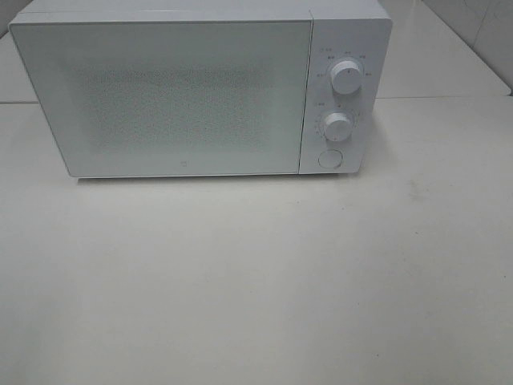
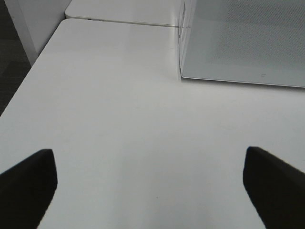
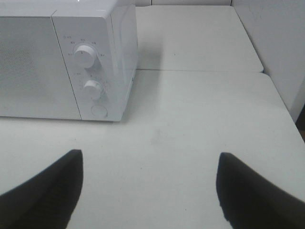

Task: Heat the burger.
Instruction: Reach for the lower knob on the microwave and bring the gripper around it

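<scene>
The left gripper (image 2: 150,191) stands wide open, its two dark fingers (image 2: 28,186) far apart above the white table (image 2: 119,119), and it holds nothing. The right gripper (image 3: 150,191) is also spread wide and empty over the same table. Beyond both stands the white microwave (image 1: 200,92) with its door (image 1: 160,100) shut. On its right panel sit an upper knob (image 1: 346,78), a lower knob (image 1: 338,127) and a round button (image 1: 329,159) under them. The burger shows in no view, so its place cannot be told.
</scene>
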Tool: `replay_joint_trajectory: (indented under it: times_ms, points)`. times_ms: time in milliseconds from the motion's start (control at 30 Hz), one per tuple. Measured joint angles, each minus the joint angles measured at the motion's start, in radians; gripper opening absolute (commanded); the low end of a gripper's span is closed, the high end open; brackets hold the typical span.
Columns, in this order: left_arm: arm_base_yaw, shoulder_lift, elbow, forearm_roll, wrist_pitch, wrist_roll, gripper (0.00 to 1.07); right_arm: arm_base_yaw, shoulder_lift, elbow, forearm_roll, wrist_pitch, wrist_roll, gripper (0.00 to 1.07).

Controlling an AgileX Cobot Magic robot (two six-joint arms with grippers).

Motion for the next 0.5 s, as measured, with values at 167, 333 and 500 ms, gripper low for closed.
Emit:
replay_joint_trajectory:
  times_ms: [167,333,500]
  points:
    - [0.000,0.000,0.000,0.000,0.000,0.000,0.98,0.000,0.069,0.000,-0.008,-0.107,0.000,0.75]
    - [0.000,0.000,0.000,0.000,0.000,0.000,0.98,0.000,0.158,0.000,-0.010,-0.207,0.001,0.75]
    - [0.000,0.000,0.000,0.000,0.000,0.000,0.98,0.000,0.271,0.000,-0.010,-0.292,0.008,0.75]
